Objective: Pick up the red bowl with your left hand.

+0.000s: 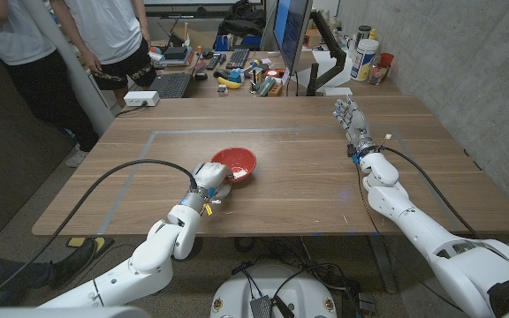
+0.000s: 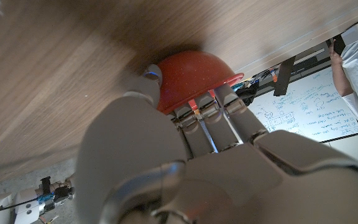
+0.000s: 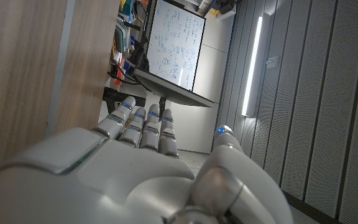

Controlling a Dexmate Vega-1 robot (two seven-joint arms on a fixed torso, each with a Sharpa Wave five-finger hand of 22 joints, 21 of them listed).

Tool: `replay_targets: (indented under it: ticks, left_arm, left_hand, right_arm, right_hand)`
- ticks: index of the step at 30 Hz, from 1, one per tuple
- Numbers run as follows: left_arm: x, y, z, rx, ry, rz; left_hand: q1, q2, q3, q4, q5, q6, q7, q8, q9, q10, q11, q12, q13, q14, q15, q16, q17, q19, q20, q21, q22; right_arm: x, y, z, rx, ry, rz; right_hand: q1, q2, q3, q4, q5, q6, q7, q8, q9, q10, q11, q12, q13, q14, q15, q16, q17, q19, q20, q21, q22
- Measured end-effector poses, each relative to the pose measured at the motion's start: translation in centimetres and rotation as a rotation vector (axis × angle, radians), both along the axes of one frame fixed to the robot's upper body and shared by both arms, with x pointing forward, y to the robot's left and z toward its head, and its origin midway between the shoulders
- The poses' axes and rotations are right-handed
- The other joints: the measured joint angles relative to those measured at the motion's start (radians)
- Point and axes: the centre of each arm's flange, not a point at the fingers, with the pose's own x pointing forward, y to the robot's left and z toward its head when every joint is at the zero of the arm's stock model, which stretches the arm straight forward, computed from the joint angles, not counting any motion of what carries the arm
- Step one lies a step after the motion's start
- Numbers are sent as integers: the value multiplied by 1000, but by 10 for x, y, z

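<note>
Head view: left hand point(image 1: 212, 176) touches the red bowl's point(image 1: 236, 162) near rim, grip unclear; right hand point(image 1: 349, 117), well right of the bowl, holds nothing, fingers extended.

No legible text anywhere. Whiteboard point(image 2: 309, 106) has handwriting and sketches, too small/blurred to read in both wrist views.
</note>
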Motion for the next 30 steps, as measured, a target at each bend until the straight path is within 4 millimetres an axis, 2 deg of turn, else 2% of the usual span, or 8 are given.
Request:
replay_targets:
  ticks: [14, 30]
  left_arm:
    - [0, 2, 7, 3, 32, 36]
    - [0, 5, 14, 21, 49, 62]
  left_hand:
    - [1, -1, 1, 1, 4, 3, 3, 0, -1, 3, 3, -5, 9, 0, 0, -12, 0, -4, -4, -1, 3]
    - [-3, 3, 1, 1, 4, 3, 3, 0, 0, 2, 5, -8, 23, -4, 4, -21, -1, -18, 4, -9, 3]
  right_arm:
    - [0, 3, 2, 2, -3, -1]
    - [-2, 8, 6, 4, -14, -5]
  right_hand:
    - [0, 0, 0, 0, 0, 4, 4, 0, 0, 0, 0, 0, 0, 0, 0, 0, 0, 0, 0, 0, 0]
    - [0, 0, -4, -4, 0, 4, 4, 0, 0, 1, 1, 0, 0, 4, -4, 0, 0, 0, 0, 0, 0]
